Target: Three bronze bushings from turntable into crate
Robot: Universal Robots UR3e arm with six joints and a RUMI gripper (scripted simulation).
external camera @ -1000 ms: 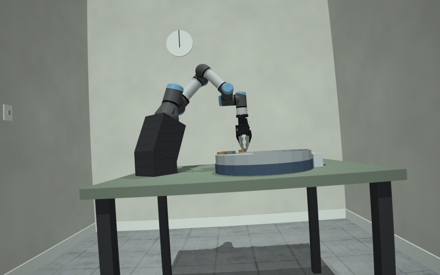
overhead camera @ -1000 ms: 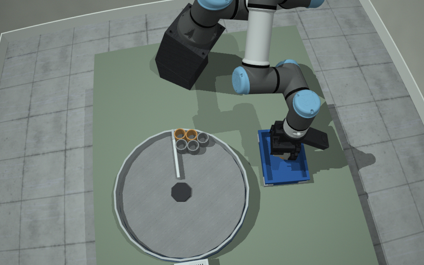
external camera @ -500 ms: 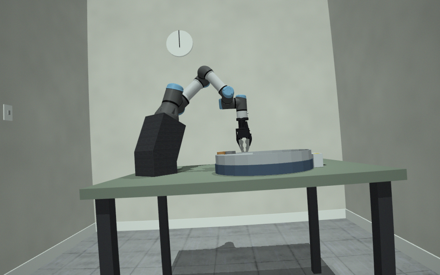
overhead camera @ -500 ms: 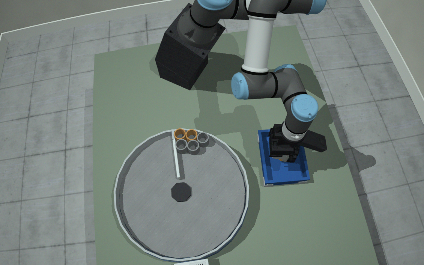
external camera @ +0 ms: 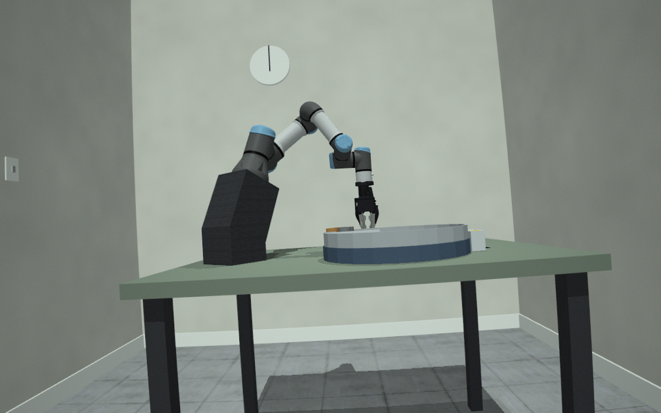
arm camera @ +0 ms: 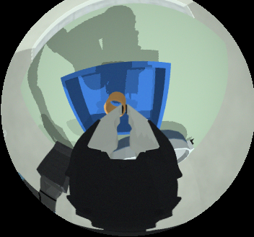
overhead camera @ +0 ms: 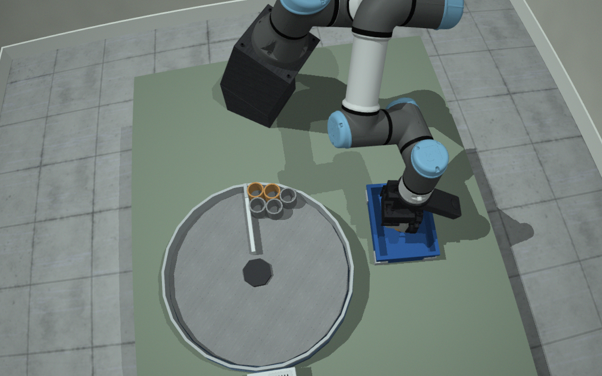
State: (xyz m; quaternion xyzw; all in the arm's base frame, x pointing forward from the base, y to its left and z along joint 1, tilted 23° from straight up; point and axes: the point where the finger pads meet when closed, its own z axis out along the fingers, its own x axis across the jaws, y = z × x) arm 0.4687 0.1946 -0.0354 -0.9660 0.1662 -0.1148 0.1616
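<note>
My gripper (external camera: pixel 367 226) (arm camera: pixel 124 104) is shut on the wall of a bronze bushing (overhead camera: pixel 400 229) (arm camera: pixel 110 106) and holds it low over the inside of the blue crate (overhead camera: pixel 413 256) (arm camera: pixel 161 88). No other bushing shows in the crate, though the gripper hides part of it. On the grey turntable (overhead camera: pixel 210 299) (external camera: pixel 395 240), one bronze bushing (overhead camera: pixel 255 185) stands against the white divider and a second bronze bushing (overhead camera: pixel 271 186) stands beside it. A grey bushing (overhead camera: pixel 287 189) stands to their right. Two more grey bushings (overhead camera: pixel 257 199) (overhead camera: pixel 273 201) stand in front of the bronze ones.
A white divider bar (overhead camera: pixel 250 226) runs from the turntable's rim toward its dark hub (overhead camera: pixel 257 272). The raised turntable wall lies left of the crate in the top view. The black arm base (overhead camera: pixel 259 88) (external camera: pixel 240 220) stands at the back. A white box (external camera: pixel 477 240) adjoins the turntable.
</note>
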